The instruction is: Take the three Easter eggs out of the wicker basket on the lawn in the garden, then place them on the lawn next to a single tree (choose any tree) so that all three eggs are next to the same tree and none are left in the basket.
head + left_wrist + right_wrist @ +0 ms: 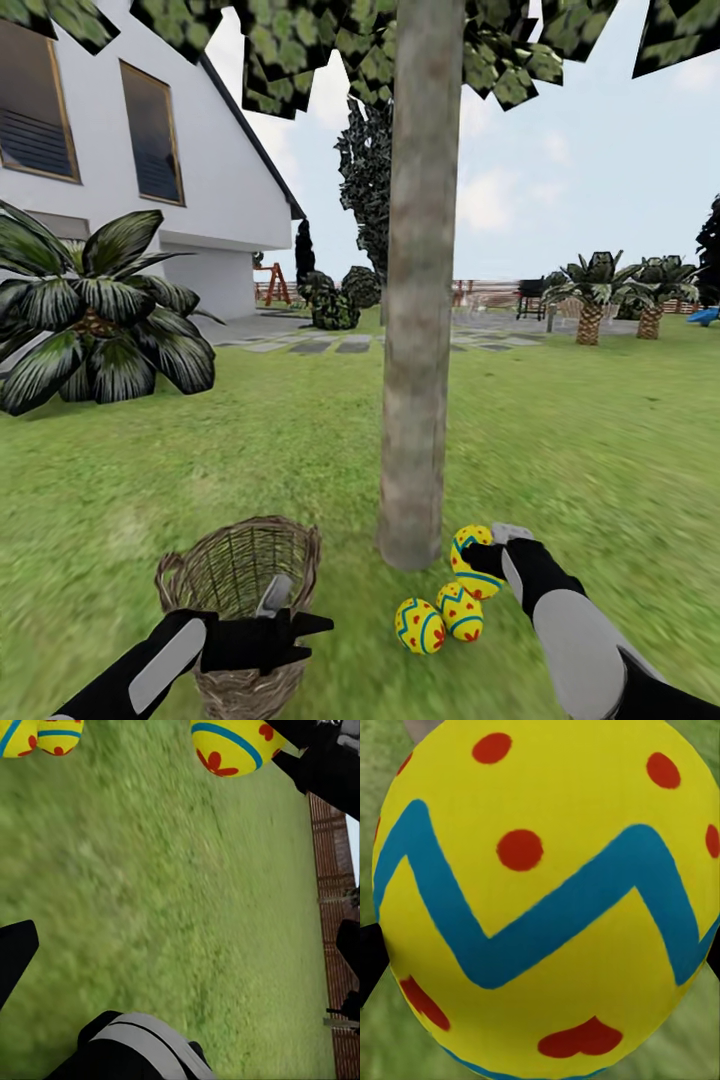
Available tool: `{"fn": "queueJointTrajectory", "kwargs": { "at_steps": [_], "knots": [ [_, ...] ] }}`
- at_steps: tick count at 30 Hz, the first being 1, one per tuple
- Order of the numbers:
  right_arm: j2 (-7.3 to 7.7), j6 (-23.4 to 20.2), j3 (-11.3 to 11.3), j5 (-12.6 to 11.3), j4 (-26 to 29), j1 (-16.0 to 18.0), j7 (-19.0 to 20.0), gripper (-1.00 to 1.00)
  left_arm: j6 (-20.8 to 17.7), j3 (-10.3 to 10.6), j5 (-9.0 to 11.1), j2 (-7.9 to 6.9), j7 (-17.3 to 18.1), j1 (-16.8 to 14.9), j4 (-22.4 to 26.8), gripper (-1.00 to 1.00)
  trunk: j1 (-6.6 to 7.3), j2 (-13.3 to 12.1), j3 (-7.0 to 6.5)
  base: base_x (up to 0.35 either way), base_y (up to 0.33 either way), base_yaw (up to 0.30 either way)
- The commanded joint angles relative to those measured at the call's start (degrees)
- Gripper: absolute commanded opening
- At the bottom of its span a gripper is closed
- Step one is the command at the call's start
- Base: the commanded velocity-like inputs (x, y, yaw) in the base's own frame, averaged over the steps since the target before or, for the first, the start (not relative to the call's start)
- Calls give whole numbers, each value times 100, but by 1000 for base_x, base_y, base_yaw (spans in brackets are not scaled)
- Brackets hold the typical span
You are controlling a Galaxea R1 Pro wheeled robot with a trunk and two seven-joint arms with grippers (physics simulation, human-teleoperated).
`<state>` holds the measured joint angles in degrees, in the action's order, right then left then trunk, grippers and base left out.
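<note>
Head view | right end effector (487,556) clamps egg (468,560) beside tree (415,400) | left end effector (300,628) open

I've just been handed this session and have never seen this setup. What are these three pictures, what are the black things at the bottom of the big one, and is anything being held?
The big picture comes from a camera on the robot's head, looking down over its two arms. The black shapes are its grippers: the left gripper hangs in front of the wicker basket, and the right gripper is at an egg.

The other two pictures come from cameras near each gripper. The right wrist one looks straight at the held egg, yellow with red dots and a blue zigzag. It sits between the right gripper's fingers, close to the tree trunk.

Two more eggs lie on the lawn beside the trunk. No egg shows in the part of the basket I can see. The left gripper looks open and holds nothing.
</note>
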<state>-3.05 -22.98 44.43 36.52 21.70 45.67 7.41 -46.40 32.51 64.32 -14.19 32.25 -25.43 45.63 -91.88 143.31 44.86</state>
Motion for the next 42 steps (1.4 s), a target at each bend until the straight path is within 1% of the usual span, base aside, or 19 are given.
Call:
{"fn": "queueJointTrajectory", "kwargs": {
  "at_steps": [1,8,16,42],
  "knots": [
    [-14,-25,46,48,25,3,48,-100,-10,18,20,-5,10,-6,-7,100,4,1,-7,0,0,95],
    [-29,-14,48,48,60,3,58,-100,-10,18,28,-5,10,-10,-11,100,33,-31,-136,0,0,33],
    [-29,-13,48,48,33,3,59,-100,-10,19,28,-5,13,-6,-90,100,209,-351,-269,0,0,0],
    [-20,-13,48,48,16,3,59,-100,-10,27,20,4,11,-8,-125,100,780,-1394,-503,0,0,0]
  ]
}}
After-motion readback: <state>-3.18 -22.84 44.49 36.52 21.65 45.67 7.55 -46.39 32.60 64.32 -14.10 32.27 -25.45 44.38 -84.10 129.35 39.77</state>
